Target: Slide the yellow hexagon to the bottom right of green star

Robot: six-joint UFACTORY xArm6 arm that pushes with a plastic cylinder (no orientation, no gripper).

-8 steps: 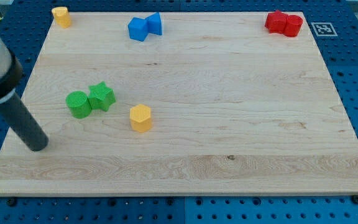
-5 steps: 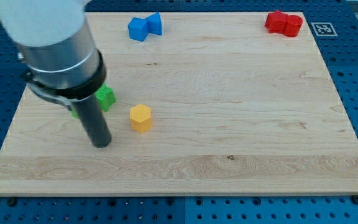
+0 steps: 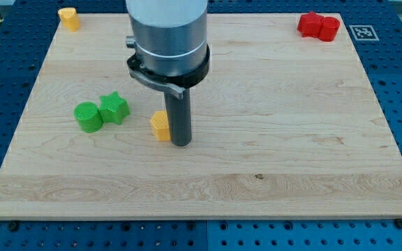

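Observation:
The yellow hexagon point(image 3: 160, 125) stands on the wooden board point(image 3: 292, 139), right of and slightly below the green star point(image 3: 114, 108). A green cylinder point(image 3: 87, 116) touches the star's left side. My tip point(image 3: 181, 142) rests on the board right against the hexagon's right side, and the rod covers part of the hexagon. The arm's grey body rises above it and hides the board's top middle.
Another yellow block point(image 3: 68, 17) sits at the board's top left corner. Two red blocks point(image 3: 318, 26) sit together at the top right. The blue blocks seen earlier at the top middle are hidden behind the arm.
My tip has swept from the board's left edge rightward, passing below the green blocks, to the hexagon's right side. The hexagon sits about where it was, perhaps slightly right and up.

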